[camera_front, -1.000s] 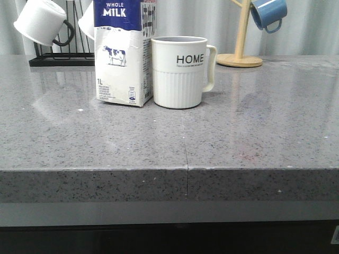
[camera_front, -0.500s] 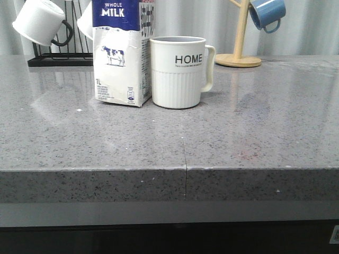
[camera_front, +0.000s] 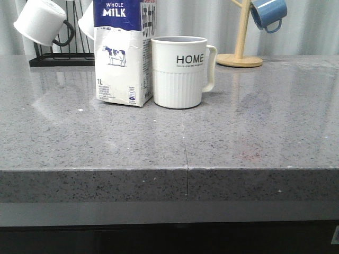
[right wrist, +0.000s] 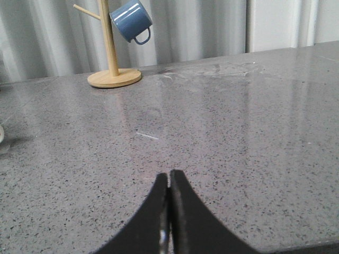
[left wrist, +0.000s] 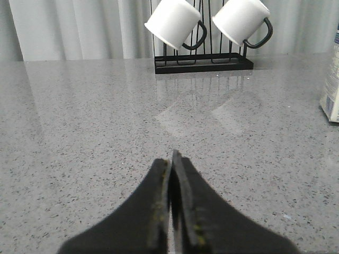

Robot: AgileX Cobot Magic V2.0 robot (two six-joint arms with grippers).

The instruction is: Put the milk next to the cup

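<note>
Upright on the speckled grey stone counter (camera_front: 254, 132), the milk carton (camera_front: 123, 53) stands tall, its cow-printed face turned toward the camera, seemingly touching the ribbed cream HOME mug (camera_front: 180, 71), whose handle points right. Both the left gripper (left wrist: 171, 159) and right gripper (right wrist: 169, 177) are clenched on nothing.

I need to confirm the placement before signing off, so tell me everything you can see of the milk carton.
The milk carton is a tall white box, seemingly paperboard, with a dark blue top band reading "WHOLE MILK", a small cow picture, a "1L" mark and fine print low on its front. It stands upright on the grey speckled countertop, turned slightly so one side panel shows. Its top is cut off by the front view. It sits immediately left of the HOME mug; whether they touch is unclear. No gripper holds it.
</note>
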